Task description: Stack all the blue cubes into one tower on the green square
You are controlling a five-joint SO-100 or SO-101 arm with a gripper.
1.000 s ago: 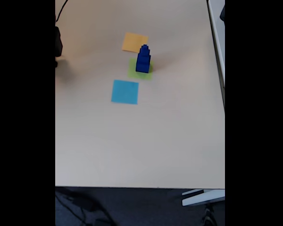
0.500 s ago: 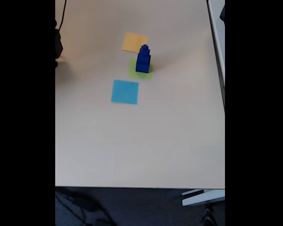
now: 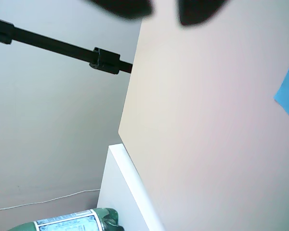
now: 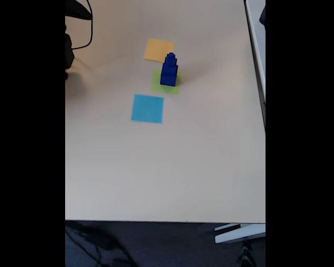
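The dark-blue cubes (image 4: 168, 70) are standing stacked in a tower on the flat yellow-green square patch (image 4: 157, 84); the black gripper's (image 3: 164, 9) blurred fingertips are sitting apart at the wrist view's top edge, cropped, gripping nothing visible.

- In the fixed view we see the dark-blue cubes (image 4: 168, 70) stacked in one tower on the thin yellow-green square patch (image 4: 165, 82), near the far edge of the beige table (image 4: 172, 167).
- The flat orange square patch (image 4: 158, 50) lies just behind it.
- The flat light-blue square patch (image 4: 147, 108) lies in front, slightly leftward.
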